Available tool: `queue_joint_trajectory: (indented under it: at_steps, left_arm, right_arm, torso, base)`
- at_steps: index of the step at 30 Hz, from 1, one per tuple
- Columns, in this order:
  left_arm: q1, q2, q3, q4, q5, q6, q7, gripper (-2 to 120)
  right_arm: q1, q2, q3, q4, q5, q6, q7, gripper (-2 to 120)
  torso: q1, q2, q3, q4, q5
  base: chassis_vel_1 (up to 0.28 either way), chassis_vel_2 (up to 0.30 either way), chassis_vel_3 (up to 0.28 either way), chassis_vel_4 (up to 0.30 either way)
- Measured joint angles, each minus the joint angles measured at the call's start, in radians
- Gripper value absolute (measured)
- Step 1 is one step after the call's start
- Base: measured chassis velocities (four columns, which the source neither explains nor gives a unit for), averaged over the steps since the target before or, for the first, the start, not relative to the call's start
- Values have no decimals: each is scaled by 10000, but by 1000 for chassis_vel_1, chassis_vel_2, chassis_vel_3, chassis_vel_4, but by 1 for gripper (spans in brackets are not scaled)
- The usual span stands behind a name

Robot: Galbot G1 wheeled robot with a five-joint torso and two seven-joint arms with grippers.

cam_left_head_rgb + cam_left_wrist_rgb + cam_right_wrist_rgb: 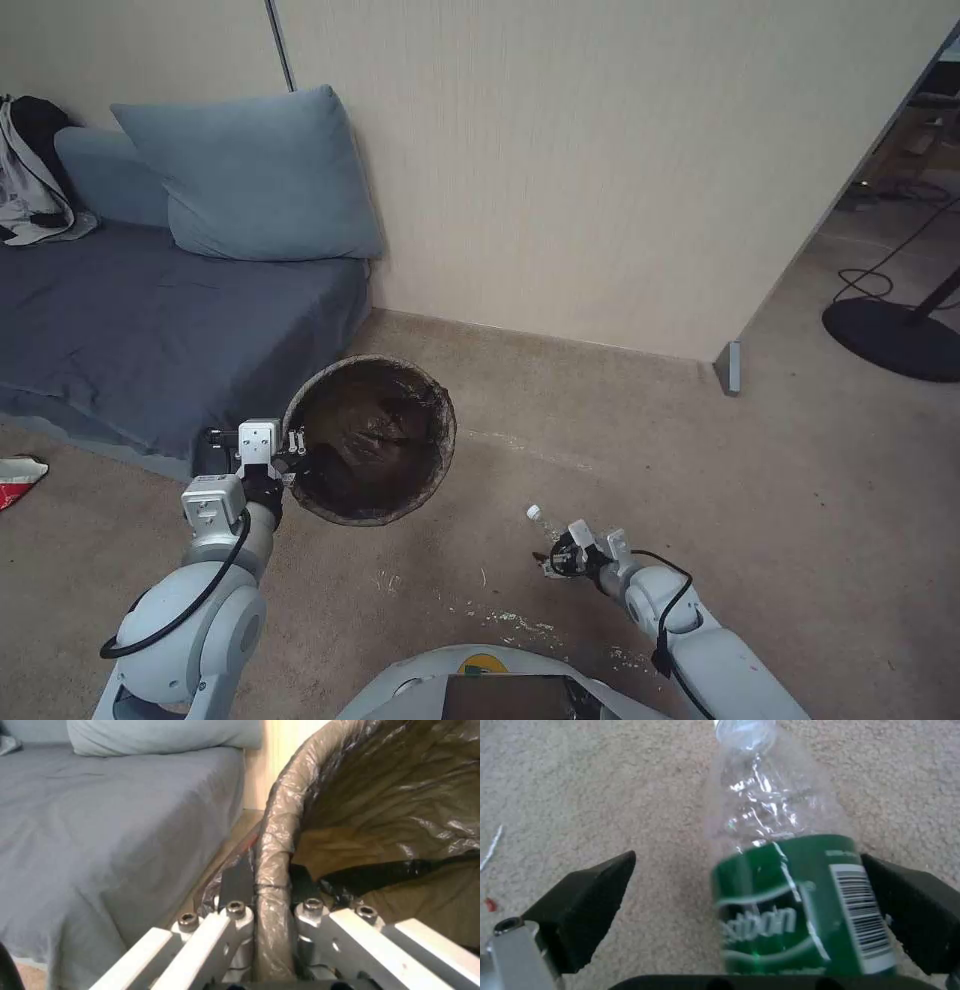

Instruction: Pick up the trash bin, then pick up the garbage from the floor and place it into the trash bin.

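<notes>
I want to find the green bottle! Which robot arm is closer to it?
Right. The right gripper has the bottle between its open jaws, one jaw touching. The left gripper is away, clamped on the trash bin rim.

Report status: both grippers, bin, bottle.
Left gripper clamped on trash bin rim, bin lifted and tilted. Right gripper open around clear bottle at the carpet; one pad touching, not closed. Red wrapper by the sofa.
</notes>
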Motion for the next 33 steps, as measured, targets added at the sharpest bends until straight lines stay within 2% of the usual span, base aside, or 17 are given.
queue_joint_trajectory:
  at_steps: [13,15,19,20,28,33]
  left_arm:
    - [195,-102,50,-256,81,-11,13,3]
    - [209,-119,65,-282,98,-11,13,3]
    - [270,-131,67,-345,210,-31,21,3]
    - [270,-131,67,-345,210,-31,21,3]
    - [357,-184,103,-531,310,-39,46,3]
    - [501,-166,72,-563,307,-44,49,3]
  right_arm:
    - [-154,-6,44,-49,-6,259,125,97]
    - [-180,-2,48,-42,-14,319,141,92]
    - [-300,13,141,33,-18,407,155,75]
    - [-300,13,141,33,-18,407,155,75]
    - [-526,55,331,64,-18,641,184,42]
    - [-640,192,416,74,-95,845,204,31]
  torso:
    - [0,0,0,0,0]
    - [0,0,0,1,1]
    - [0,0,0,0,0]
    - [0,0,0,0,0]
    - [0,0,0,0,0]
    - [0,0,0,-1,-2]
  base:
    - [0,0,0,0]
    - [0,0,0,0]
    - [0,0,0,0]
    - [0,0,0,0]
    - [0,0,0,0]
    - [0,0,0,0]
